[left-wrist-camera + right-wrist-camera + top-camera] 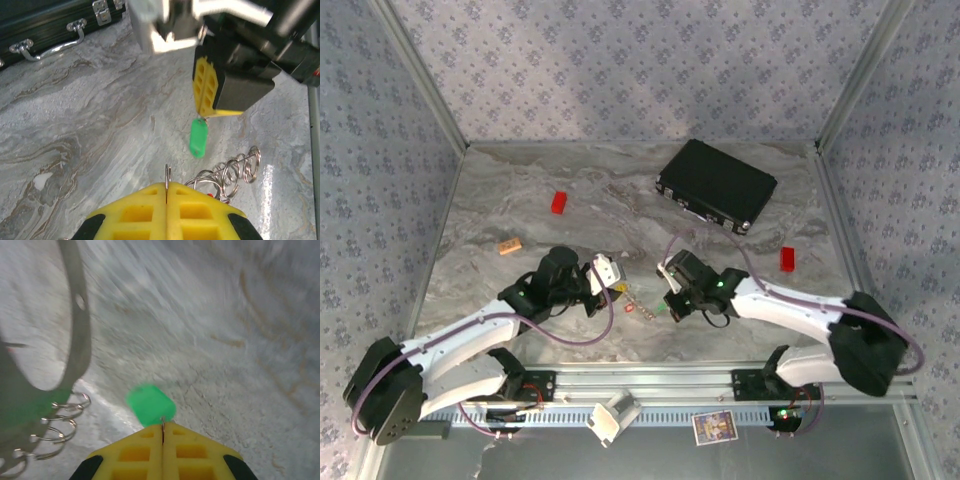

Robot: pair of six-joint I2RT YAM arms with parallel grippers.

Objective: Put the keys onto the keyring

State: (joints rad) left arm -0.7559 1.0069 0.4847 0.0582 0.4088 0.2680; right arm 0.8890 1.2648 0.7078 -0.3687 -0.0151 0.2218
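My right gripper point(163, 426) is shut on the small metal loop of the green key point(150, 404), whose plastic head hangs just above the table. In the left wrist view the same green key point(198, 137) dangles below the right gripper's yellow fingers point(206, 90). My left gripper point(167, 186) is shut on a thin silvery ring at one end of the keyring point(231, 171), a flat metal holder with wire rings along it, held up off the table. A speck of red, the red key point(212, 194), peeks from behind those rings. From above, both grippers point(618, 291) point(670, 305) meet at the table's near middle.
A black case point(717, 185) lies at the back right. Red blocks sit at the back left point(559, 202) and at the right point(787, 259), and a tan block point(510, 245) lies at the left. The marbled table point(620, 220) is walled on three sides.
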